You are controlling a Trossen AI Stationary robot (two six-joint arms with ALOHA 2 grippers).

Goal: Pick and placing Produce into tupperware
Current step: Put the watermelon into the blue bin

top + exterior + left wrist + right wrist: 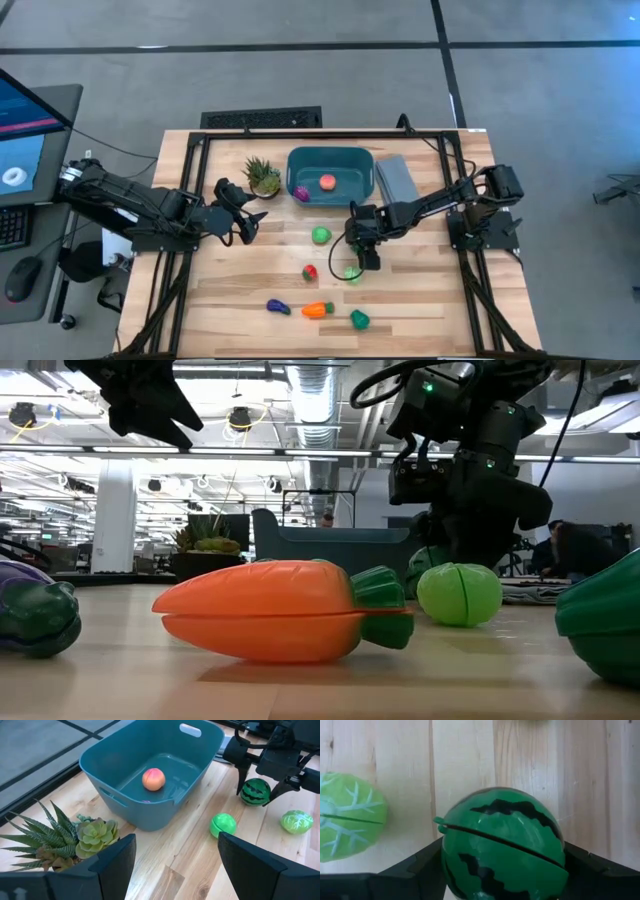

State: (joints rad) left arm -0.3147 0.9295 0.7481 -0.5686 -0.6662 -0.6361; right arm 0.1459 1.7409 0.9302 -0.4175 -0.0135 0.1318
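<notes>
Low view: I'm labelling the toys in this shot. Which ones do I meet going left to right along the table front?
Purple eggplant → orange carrot → light green ball → dark green piece at the right edge.

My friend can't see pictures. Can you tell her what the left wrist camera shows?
A teal tub sits on a wooden table with a pink peach inside. Beside it, the right gripper closes around a striped watermelon, near a green ball and a pale green cabbage. A spiky potted plant stands close by.
</notes>
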